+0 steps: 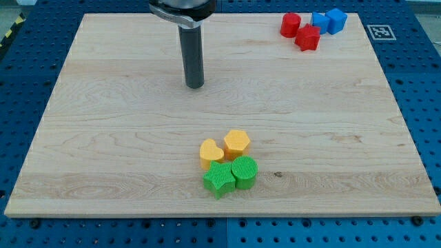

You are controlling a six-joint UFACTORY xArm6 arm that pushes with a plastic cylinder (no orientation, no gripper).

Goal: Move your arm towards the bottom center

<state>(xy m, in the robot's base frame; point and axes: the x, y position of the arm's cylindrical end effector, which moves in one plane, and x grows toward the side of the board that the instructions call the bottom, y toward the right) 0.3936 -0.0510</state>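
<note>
My tip (195, 85) down on pale wooden tabletop (103, 138), upper centre; no gripper fitted, nothing held. Yellow/green block cluster well below, toward view's bottom centre.

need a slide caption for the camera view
My tip rests upper-centre on the wooden board, well above the yellow-and-green block cluster; red and blue blocks sit top right.

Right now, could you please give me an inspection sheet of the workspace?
Surface: wooden board, flat.
Job's things: my tip, in the upper middle, well above the bottom cluster.
Clutter: yellow heart, yellow hexagon, green star and green cylinder clustered bottom centre; two red blocks, two blue blocks top right.
Hand: nothing seen.
Cables: nothing seen.
Surroundings: blue perforated table; a printed marker.
</note>
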